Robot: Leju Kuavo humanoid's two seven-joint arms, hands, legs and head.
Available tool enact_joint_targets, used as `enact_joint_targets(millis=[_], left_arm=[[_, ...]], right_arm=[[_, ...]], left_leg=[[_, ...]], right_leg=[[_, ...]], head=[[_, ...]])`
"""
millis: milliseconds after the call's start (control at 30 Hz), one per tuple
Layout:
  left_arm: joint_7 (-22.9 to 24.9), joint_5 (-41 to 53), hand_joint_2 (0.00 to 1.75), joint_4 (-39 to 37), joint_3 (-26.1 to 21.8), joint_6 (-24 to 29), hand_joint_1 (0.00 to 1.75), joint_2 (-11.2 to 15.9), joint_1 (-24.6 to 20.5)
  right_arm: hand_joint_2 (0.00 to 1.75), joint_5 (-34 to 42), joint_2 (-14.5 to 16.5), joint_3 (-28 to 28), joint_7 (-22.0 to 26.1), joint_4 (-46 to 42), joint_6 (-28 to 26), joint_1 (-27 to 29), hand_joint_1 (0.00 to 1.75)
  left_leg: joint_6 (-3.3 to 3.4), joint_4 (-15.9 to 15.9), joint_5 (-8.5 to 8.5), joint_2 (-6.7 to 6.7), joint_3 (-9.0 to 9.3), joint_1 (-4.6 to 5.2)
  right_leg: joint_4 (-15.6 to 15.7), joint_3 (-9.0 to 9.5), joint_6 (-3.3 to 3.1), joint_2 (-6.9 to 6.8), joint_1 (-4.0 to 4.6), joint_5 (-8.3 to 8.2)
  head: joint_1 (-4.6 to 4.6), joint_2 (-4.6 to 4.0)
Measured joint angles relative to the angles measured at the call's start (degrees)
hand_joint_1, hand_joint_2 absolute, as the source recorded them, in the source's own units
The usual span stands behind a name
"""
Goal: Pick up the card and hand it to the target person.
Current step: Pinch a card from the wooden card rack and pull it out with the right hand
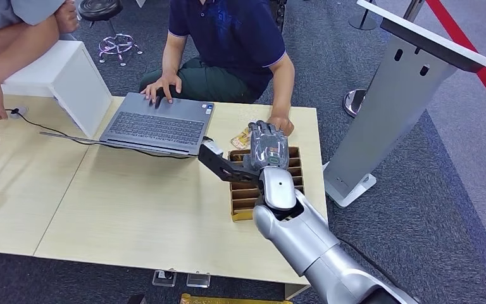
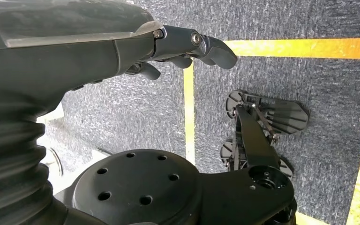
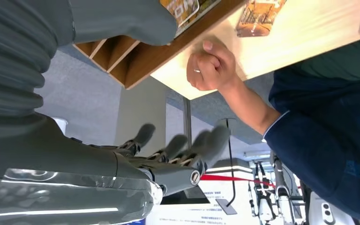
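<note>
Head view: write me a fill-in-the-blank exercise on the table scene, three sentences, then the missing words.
1. The right hand hovers over the brown ____ box with its many slots.
2. The person in the dark blue shirt rests one hand on the open ____.
3. That person's other hand lies on the table as a closed ____.

Missing words: card; laptop; fist
</note>
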State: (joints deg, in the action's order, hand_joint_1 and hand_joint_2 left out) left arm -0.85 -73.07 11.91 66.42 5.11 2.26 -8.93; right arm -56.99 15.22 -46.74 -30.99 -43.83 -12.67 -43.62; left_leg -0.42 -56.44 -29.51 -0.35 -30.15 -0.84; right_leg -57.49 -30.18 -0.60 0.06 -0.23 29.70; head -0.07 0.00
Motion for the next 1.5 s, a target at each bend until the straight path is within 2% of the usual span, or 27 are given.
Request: enact_joint_targets(millis=[133,700,1067,1200,1400,1500], left_arm=[[0.13,-0.14,1.75,0.0,0.01,0.04,0.0,-0.01,0.12],[0.26,-0.24,1.75,0.0,0.03,0.04,0.0,-0.01,0.52],[0.38,-0.31,1.75,0.0,0.03,0.37,0.0,-0.03,0.56],[0.44,-0.34,1.75,0.0,0.03,0.37,0.0,-0.12,0.59],[0.44,-0.56,1.75,0.0,0.05,0.43,0.0,-0.42,0.61],[0.44,-0.71,1.75,0.0,0.05,0.44,0.0,-0.45,0.66]], right_arm=[[1.75,-0.1,0.3,-0.22,-0.5,1.3,-0.58,-0.21,0.93],[1.75,0.22,0.07,-0.32,-2.0,2.52,-0.8,-0.07,0.72],[1.75,0.36,0.04,-0.32,-3.29,2.69,-0.69,0.29,0.82],[1.75,0.98,0.11,-0.32,-3.61,2.73,-0.55,0.59,0.75],[1.75,1.49,0.54,-0.34,-3.44,3.08,-0.36,0.95,0.51],[1.75,1.9,0.72,-0.38,-3.26,3.33,-0.21,1.08,0.5]], left_leg=[[0.0,0.0,0.0,0.0,0.01,0.0],[0.0,0.0,0.0,0.01,0.02,0.0],[0.0,0.0,0.0,0.01,0.02,0.0],[0.0,0.0,0.0,0.01,0.01,0.0],[0.0,0.0,0.0,0.01,0.01,0.0],[0.0,0.0,0.0,0.01,0.01,0.0]], right_leg=[[0.0,0.0,0.0,0.0,0.0,0.0],[0.0,-0.02,0.0,0.02,0.0,0.0],[0.0,-0.03,0.0,0.03,0.0,0.0],[0.0,-0.02,0.0,0.03,0.0,0.0],[0.0,-0.03,0.0,0.03,0.0,0.0],[0.0,-0.03,0.0,0.03,0.0,0.0]], head=[[0.02,0.0],[0.02,-0.01],[-0.01,-0.02],[0.0,0.0],[0.01,-0.01],[-0.02,-0.01]])
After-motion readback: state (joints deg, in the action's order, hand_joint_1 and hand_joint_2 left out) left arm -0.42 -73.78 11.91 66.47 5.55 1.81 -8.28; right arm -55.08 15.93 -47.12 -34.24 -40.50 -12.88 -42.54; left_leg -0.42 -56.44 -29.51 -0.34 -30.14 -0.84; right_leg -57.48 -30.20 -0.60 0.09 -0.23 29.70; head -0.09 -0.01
